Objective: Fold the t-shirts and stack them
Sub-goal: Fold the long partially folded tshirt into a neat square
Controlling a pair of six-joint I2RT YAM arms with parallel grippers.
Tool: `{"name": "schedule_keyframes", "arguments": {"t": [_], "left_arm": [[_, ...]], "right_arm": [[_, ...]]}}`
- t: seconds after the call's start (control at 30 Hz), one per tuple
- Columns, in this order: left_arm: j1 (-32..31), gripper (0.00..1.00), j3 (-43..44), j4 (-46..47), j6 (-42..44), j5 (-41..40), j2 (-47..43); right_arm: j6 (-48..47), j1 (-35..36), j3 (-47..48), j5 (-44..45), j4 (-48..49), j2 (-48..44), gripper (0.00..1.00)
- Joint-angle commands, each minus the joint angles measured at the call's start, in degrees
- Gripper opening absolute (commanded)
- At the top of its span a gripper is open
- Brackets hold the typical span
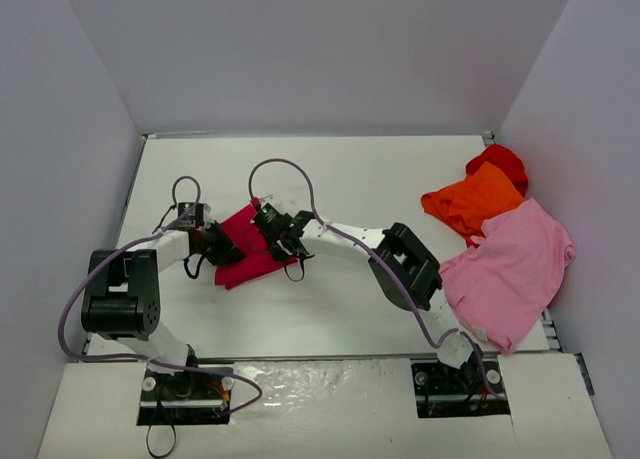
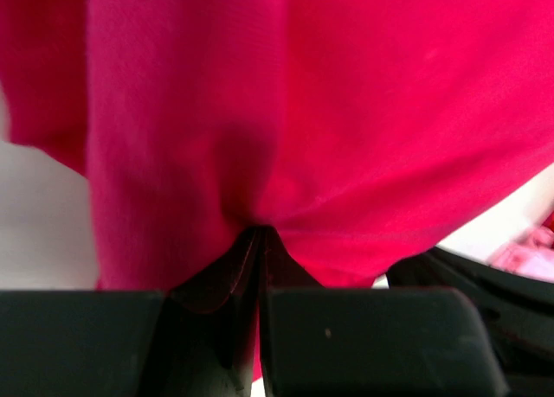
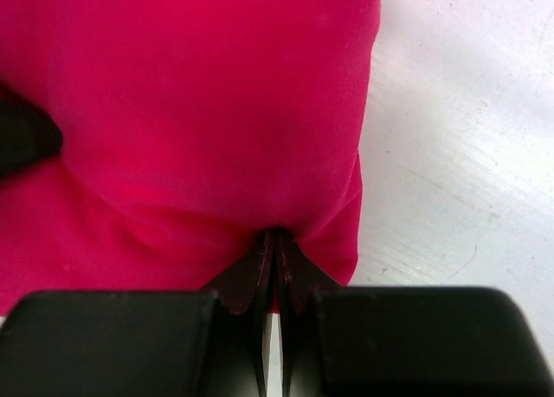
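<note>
We see left claw (image 2: 258, 238) and right claw (image 3: 275, 240) both clamped on the crimson t-shirt (image 1: 243, 257), bunched left of centre on the bench (image 1: 350, 174). We judge its fold partway at best. The orange t-shirt (image 1: 470, 201), light pink t-shirt (image 1: 510, 264) and bright red t-shirt (image 1: 500, 161) lie heaped far right, unfolded and unstacked.

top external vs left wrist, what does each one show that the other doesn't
Only top external: the left arm and right arm whole, meeting left of centre on the table, and the heap at the right, with the orange shirt, light pink shirt and bright red shirt. Only left wrist: the left fingers up close, pinched shut on the crimson shirt, which puckers at their tips. Both: the crimson shirt and the bare white table beside it.
</note>
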Motion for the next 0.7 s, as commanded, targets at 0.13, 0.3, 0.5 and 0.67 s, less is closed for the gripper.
{"name": "schedule_keyframes", "arguments": {"t": [0.13, 0.3, 0.5, 0.67], "left_arm": [[-0.6, 0.0, -3.7, 4.6, 0.1, 0.0, -1.1], [-0.7, 0.0, -0.1, -0.1, 3.0, -3.5, -11.0], [-1.2, 0.53, 9.0, -8.1, 7.2, -9.0, -25.4], [-1.2, 0.97, 14.5, -13.3, 8.4, -11.8, -35.0]], "right_arm": [[3.5, 0.2, -5.9, 2.4, 0.7, -0.6, 0.02], [5.2, -0.2, -4.4, 7.8, 2.3, -7.3, 0.37], [3.5, -1.1, -0.6, 12.8, 2.8, -15.3, 0.74], [4.0, -4.1, -1.4, 9.2, 2.4, -21.4, 0.71]]}}
